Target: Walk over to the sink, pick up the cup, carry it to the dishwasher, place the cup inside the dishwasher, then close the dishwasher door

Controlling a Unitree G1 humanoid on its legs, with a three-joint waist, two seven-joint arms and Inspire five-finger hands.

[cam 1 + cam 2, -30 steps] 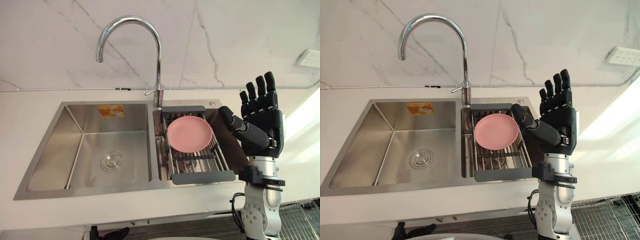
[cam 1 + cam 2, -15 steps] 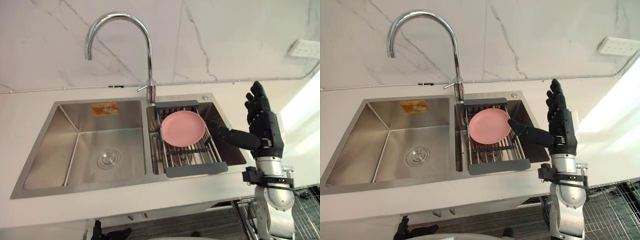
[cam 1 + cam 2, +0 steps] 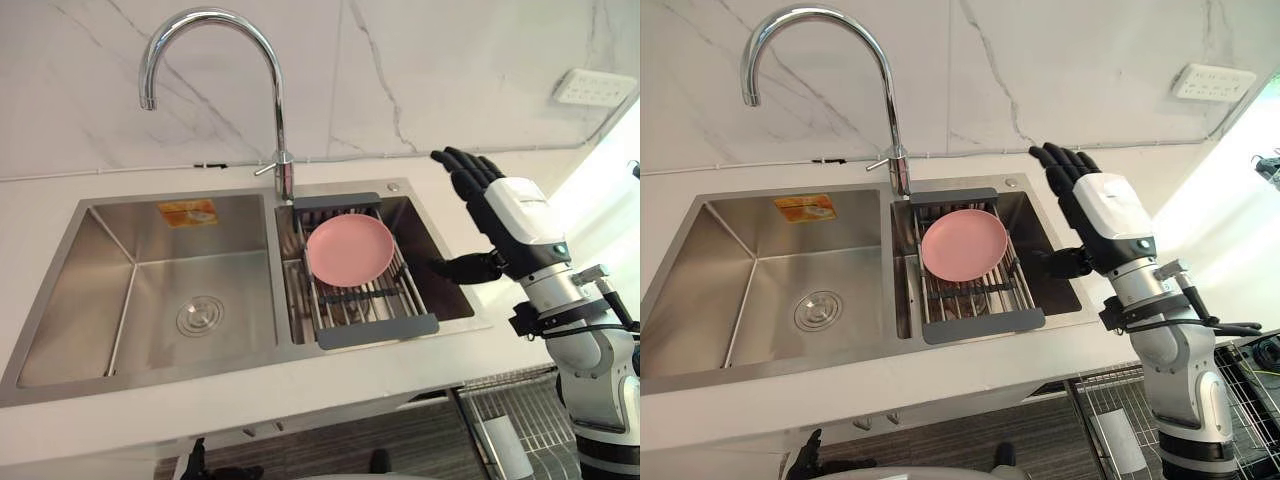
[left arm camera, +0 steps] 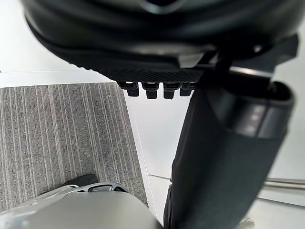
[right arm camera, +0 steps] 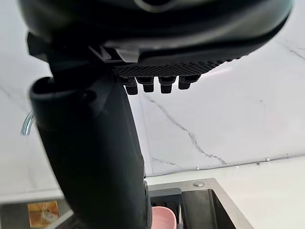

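The pink plate [image 3: 349, 249] lies on a grey rack [image 3: 377, 329] across the right basin of the sink [image 3: 130, 300], in front of the tall tap [image 3: 276, 110]. The sink has 2 basins and is let into the white worktop [image 3: 300, 400]. The right hand [image 3: 508, 215] hovers at the sink's right edge, just beside the rack and apart from the plate, its fingers [image 3: 462, 166] straight and spread, holding nothing. The left hand [image 4: 157, 52] hangs over the grey floor [image 4: 57, 133], fingers relaxed and empty.

Mostly masked up close
Behind the right hand [image 5: 90, 157] in its wrist view, barely glimpsed: pink plate [image 5: 162, 217], faucet [image 5: 26, 125].
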